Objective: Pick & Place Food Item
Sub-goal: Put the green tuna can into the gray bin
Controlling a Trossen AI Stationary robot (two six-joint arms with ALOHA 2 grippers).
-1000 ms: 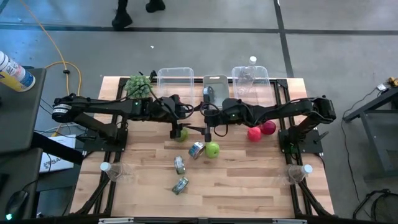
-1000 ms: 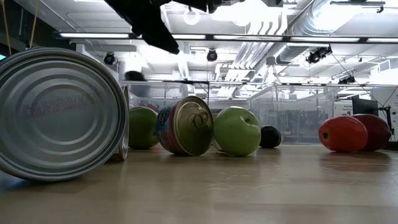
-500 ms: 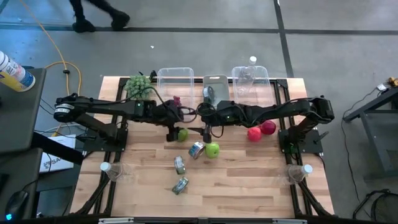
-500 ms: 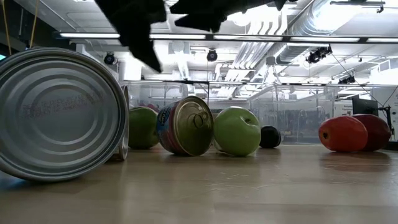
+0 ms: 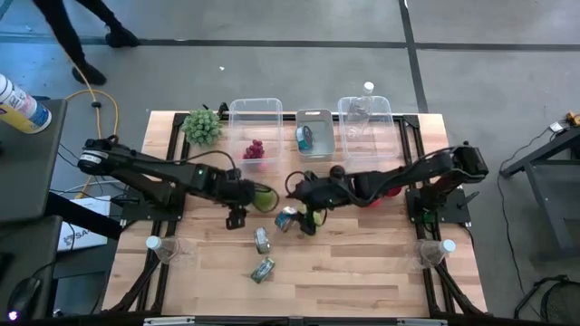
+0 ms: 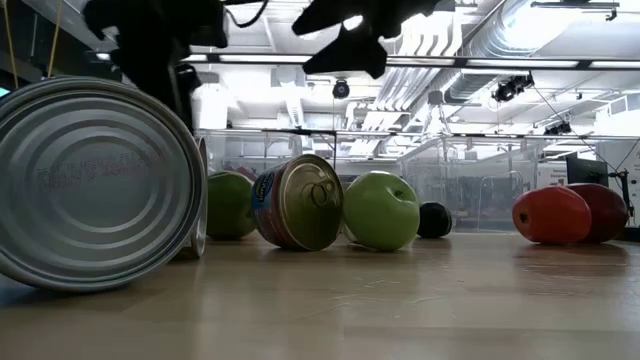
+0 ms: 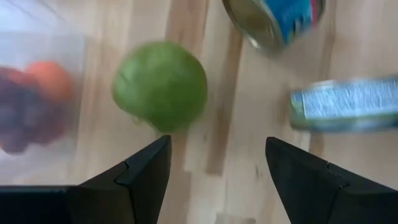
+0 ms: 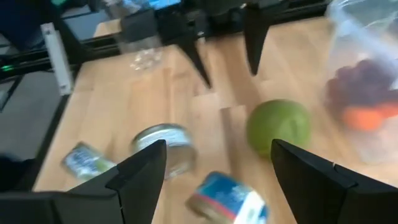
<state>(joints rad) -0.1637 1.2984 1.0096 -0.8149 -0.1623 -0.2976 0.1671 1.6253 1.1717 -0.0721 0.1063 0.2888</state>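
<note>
Two green apples lie on the wooden table: one (image 5: 264, 197) (image 7: 160, 86) (image 8: 278, 127) between my grippers, the other (image 5: 313, 215) (image 6: 380, 210) partly under my right gripper. Two red apples (image 5: 372, 196) (image 6: 552, 215) rest at the right, half hidden by the right arm. My left gripper (image 5: 236, 217) (image 7: 214, 180) hangs open, tipped down, just left of and nearer than the first green apple. My right gripper (image 5: 304, 220) (image 8: 217, 180) hangs open above a blue can (image 5: 286, 217) and the second green apple. Neither touches anything.
Two more cans (image 5: 261, 240) (image 5: 262, 270) lie toward the near edge. Three clear tubs stand along the far edge: one (image 5: 255, 110) with grapes (image 5: 252, 149), one (image 5: 314, 119) with a can, and one (image 5: 364, 118). A green bunch (image 5: 201, 125) sits at the far left. A person walks beyond the table.
Both grippers have come down and toward the table's near edge, tipping their fingers downward. The left one has also swung toward the left edge, past the green apple. The right one has rolled at the wrist. The food and the cans have stayed put.
</note>
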